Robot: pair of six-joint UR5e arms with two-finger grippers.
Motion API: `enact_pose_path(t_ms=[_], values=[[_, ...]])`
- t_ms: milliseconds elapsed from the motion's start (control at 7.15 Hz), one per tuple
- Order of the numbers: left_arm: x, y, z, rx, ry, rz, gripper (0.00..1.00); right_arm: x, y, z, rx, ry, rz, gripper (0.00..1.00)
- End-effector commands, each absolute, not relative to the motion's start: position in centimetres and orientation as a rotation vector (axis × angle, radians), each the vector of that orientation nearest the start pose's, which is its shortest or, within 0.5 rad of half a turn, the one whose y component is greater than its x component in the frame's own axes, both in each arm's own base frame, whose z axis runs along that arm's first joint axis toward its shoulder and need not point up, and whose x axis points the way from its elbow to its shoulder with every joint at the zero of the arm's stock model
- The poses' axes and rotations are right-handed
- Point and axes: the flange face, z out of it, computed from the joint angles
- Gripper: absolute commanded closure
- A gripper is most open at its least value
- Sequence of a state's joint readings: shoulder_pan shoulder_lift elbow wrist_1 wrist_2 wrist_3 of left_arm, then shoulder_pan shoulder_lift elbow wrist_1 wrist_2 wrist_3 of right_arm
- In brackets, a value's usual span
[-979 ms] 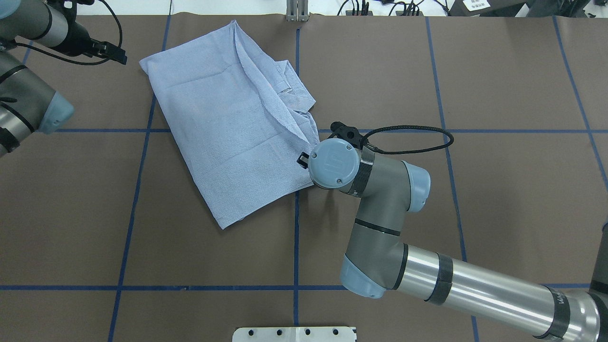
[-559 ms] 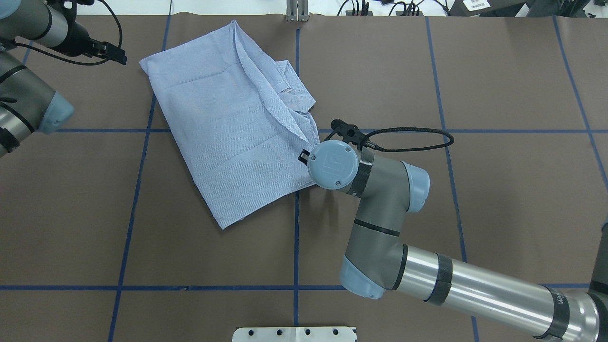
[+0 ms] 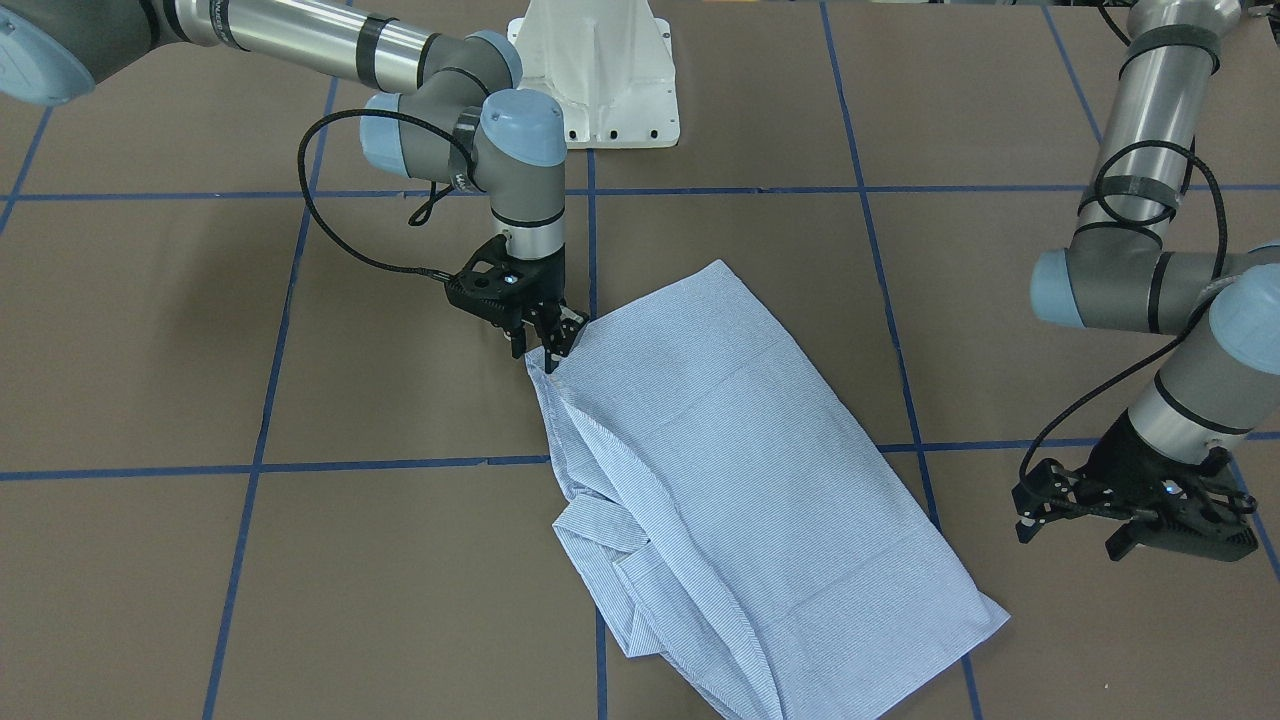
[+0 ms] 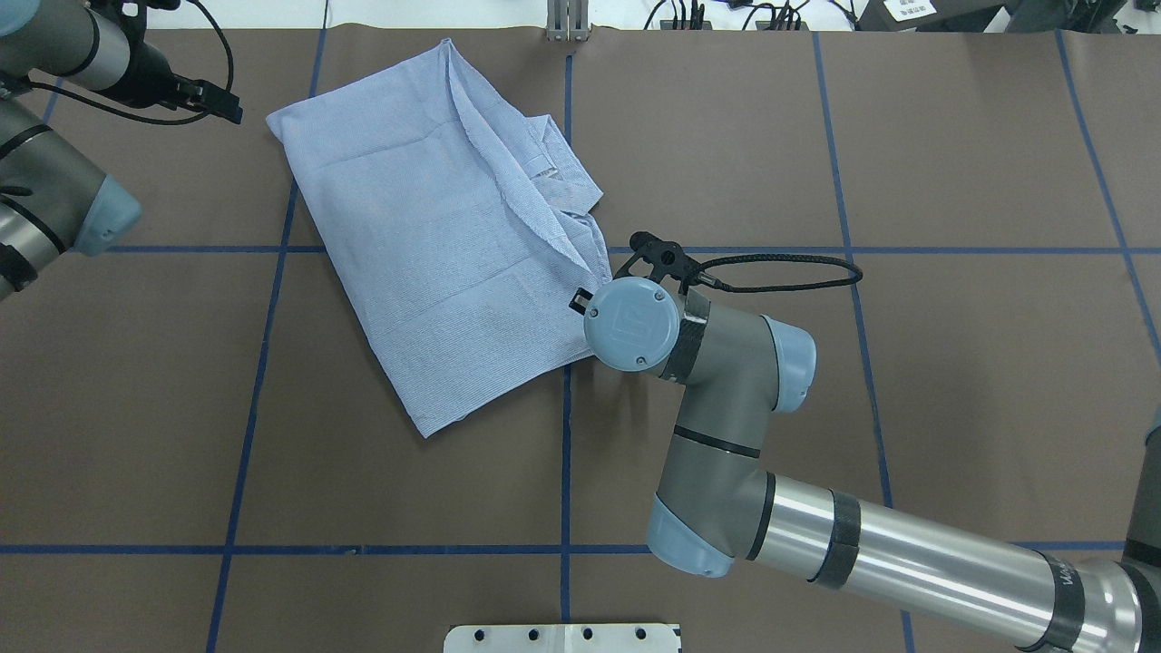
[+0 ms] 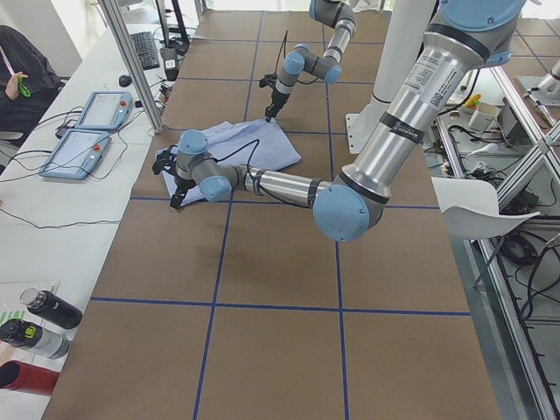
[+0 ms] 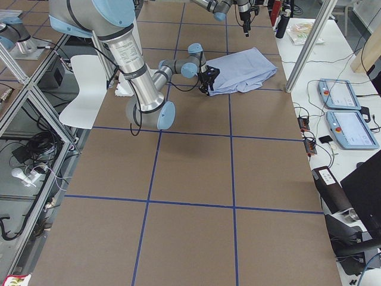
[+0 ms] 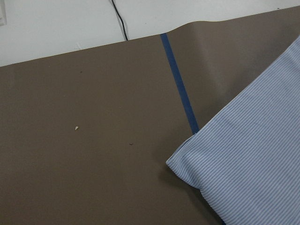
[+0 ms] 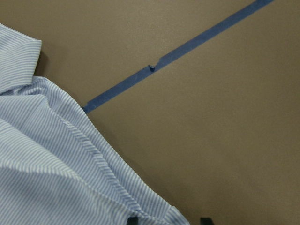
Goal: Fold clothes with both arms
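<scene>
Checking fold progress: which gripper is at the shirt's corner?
The right gripper, fingertips straddling the shirt's corner on the robot's right; the left gripper hovers over bare table.

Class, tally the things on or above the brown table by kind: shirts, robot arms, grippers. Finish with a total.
Shirts: 1, the striped shirt
Robot arms: 2, left arm, right arm
Grippers: 2, left gripper, right gripper
Total: 5
</scene>
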State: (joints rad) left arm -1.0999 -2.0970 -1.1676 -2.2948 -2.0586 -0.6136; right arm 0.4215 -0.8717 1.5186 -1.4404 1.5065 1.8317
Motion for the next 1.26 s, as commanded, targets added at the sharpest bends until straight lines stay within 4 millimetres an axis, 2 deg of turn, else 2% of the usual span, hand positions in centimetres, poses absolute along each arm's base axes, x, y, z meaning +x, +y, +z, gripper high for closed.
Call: enact_pose_path(t_ms=[0,280,420,699,839,979,1119], values=[[25.6,-69.4,46.5,0.475,0.820,0.075,0.00,-60.9,-42.2,25.4,0.129,-0.782,0.669,0.51],[25.6,-69.4,46.5,0.475,0.820,0.075,0.00,-61.1,-42.0,25.3,0.132,-0.782,0.666,0.59],[25.6,-69.4,46.5,0.475,0.820,0.075,0.00,-61.0,-42.0,25.1,0.132,-0.787,0.666,0.98],[25.2,-68.6,46.1,0.482,0.826,0.077,0.00,-61.0,-41.9,25.1,0.133,-0.788,0.660,1.00],[25.1,-68.3,45.8,0.488,0.829,0.079,0.00,-60.6,-41.9,24.3,0.143,-0.802,0.632,1.00],[25.1,-68.3,45.7,0.485,0.832,0.071,0.00,-59.9,-41.5,23.9,0.143,-0.819,0.626,1.00],[25.1,-68.2,45.2,0.484,0.844,0.073,0.00,-58.1,-40.7,24.1,0.141,-0.839,0.627,1.00]])
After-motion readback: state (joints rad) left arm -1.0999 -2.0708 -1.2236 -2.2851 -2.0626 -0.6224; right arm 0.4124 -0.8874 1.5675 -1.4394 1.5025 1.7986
